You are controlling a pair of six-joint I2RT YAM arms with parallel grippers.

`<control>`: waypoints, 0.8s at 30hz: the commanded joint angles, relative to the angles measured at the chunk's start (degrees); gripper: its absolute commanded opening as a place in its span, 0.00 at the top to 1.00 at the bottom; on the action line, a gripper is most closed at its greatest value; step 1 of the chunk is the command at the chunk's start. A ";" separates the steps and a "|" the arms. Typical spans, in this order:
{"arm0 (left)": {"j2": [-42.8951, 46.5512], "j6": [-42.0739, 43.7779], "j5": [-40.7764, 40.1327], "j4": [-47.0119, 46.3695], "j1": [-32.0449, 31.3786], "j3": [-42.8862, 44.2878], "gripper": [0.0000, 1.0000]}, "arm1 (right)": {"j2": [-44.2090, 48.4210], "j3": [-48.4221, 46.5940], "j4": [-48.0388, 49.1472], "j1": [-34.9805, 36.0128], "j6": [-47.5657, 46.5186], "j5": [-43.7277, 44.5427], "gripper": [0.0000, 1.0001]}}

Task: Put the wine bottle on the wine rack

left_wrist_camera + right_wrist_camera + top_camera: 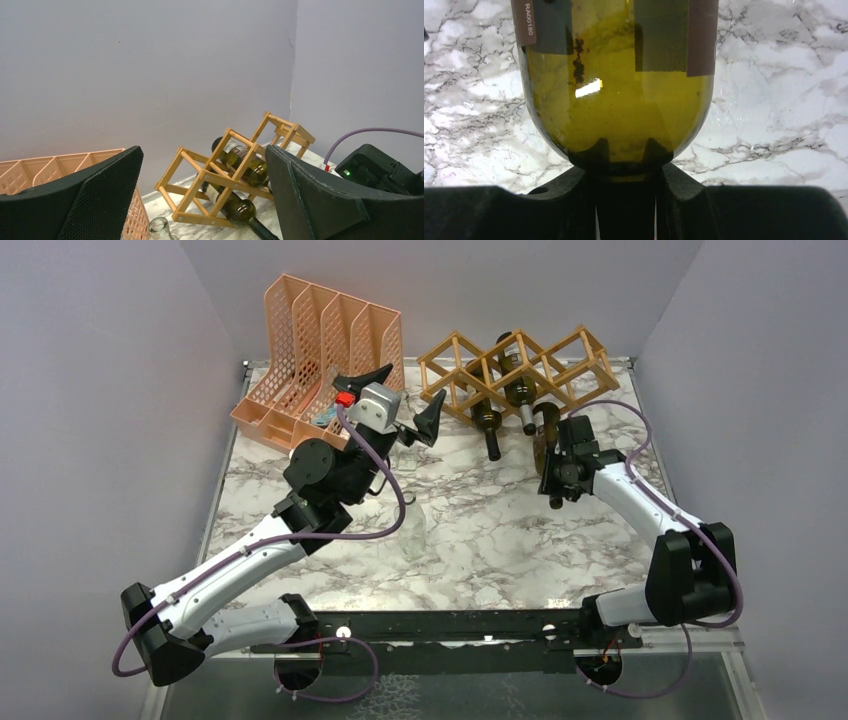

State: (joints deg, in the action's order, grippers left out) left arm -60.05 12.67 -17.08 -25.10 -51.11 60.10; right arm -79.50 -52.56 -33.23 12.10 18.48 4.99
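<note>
The tan wooden wine rack (515,362) stands at the back of the table and holds two dark bottles (488,418) (520,392). My right gripper (554,476) is shut on the neck of an olive-green wine bottle (546,435). The bottle's base points toward the rack's lower right cell. In the right wrist view the fingers (681,187) clamp the neck below the bottle's shoulder (616,100). My left gripper (410,390) is open and empty, raised left of the rack. The rack (220,175) and its bottles (245,167) show between its fingers (95,195).
A peach plastic mesh organizer (320,340) stands at the back left, close behind my left gripper. A clear glass bottle mouth (159,227) shows beside the organizer (131,220). Purple walls close in the left, back and right sides.
</note>
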 commanded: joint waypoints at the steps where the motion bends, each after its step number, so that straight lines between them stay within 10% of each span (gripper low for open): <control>1: 1.32 -0.43 -0.32 0.01 -0.09 -0.31 0.01 | -0.22 -4.13 9.53 -0.89 -1.41 -0.31 0.99; 24: 1.08 -2.53 -0.06 3.92 -0.07 1.18 0.01 | -15.50 -9.60 27.46 -6.08 -10.48 -16.62 0.99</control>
State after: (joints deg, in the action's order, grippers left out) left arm -59.86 11.25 -17.08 -22.85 -51.11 60.07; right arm -92.42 -56.29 -15.31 5.93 11.68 -4.93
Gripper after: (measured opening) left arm 0.987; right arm 0.357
